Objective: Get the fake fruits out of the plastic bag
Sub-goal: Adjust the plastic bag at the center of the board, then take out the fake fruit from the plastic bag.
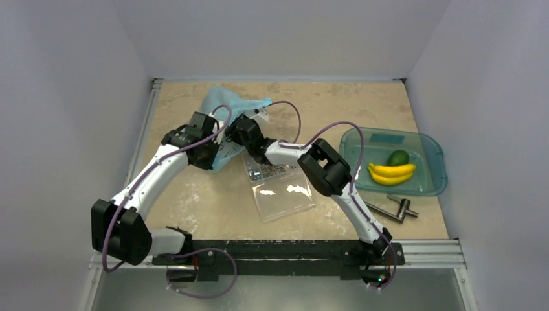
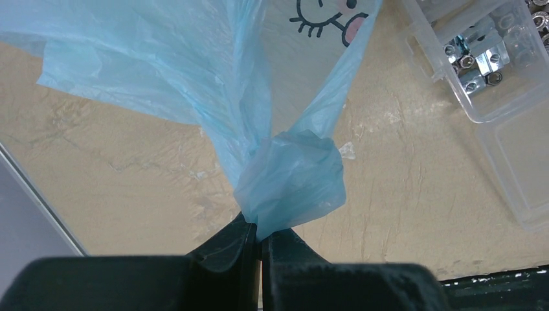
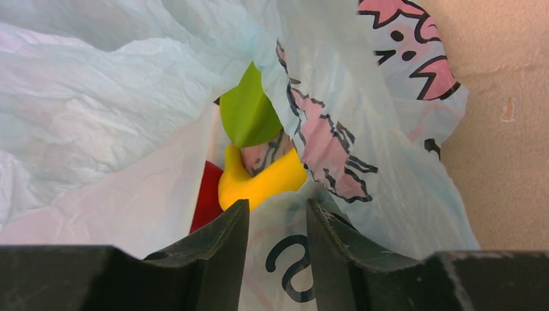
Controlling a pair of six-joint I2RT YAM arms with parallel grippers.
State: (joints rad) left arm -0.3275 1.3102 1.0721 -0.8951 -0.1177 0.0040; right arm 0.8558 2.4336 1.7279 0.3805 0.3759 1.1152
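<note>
Left gripper (image 2: pixel 261 234) clamped shut on the twisted handle of the plastic bag (image 2: pixel 291 181). Right gripper (image 3: pixel 277 214) jaws parted at the bag mouth. Yellow banana (image 3: pixel 259 181) just ahead at 12 o'clock, green fruit (image 3: pixel 249 113) beyond it, red fruit (image 3: pixel 207 194) at 10 o'clock. Bag lies at 11 o'clock on the table (image 1: pixel 194 207). Teal tray (image 1: pixel 434 184) at 3 o'clock holds a banana bunch (image 1: pixel 390 173) and a dark green fruit (image 1: pixel 398 157).

Place: robot test cell, lab-like.
Walls: plain white panels (image 1: pixel 65 97) box in my bench (image 1: pixel 213 207) on three sides.
Mount: my arms (image 1: pixel 152 175) sit bolted on a metal rail (image 1: pixel 434 253).
Clutter: clear box (image 1: pixel 285 197) holding metal nuts (image 1: pixel 268 172).
</note>
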